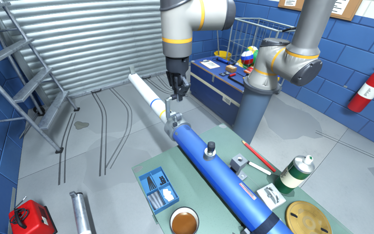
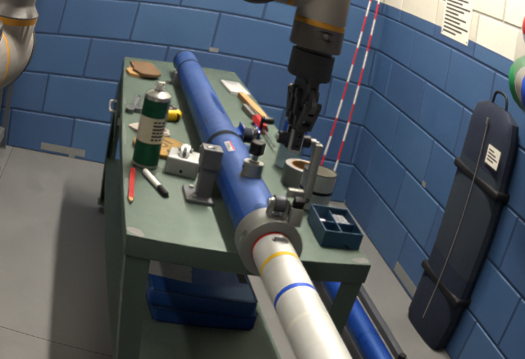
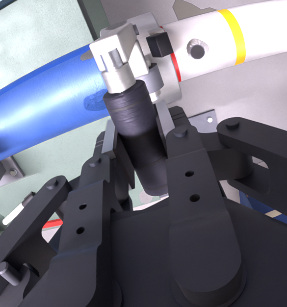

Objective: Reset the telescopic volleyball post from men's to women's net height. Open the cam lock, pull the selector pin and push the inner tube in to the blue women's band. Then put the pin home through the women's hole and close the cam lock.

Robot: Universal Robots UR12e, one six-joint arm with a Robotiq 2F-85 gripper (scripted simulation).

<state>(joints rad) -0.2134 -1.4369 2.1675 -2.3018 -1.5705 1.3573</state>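
Observation:
The cam lock lever stands upright from the grey collar at the mouth of the blue outer tube, which lies along the green bench. The white inner tube sticks out past the collar. A red line sits at the collar, then a yellow band and a blue band farther out. The black-knobbed selector pin sits in the outer tube. My gripper is closed on the lever's dark handle end.
The bench carries a blue parts tray, a green spray can, a red pencil, a marker and a yellow disc. A metal stairway stands left, and a blue cabinet sits behind the arm's pedestal.

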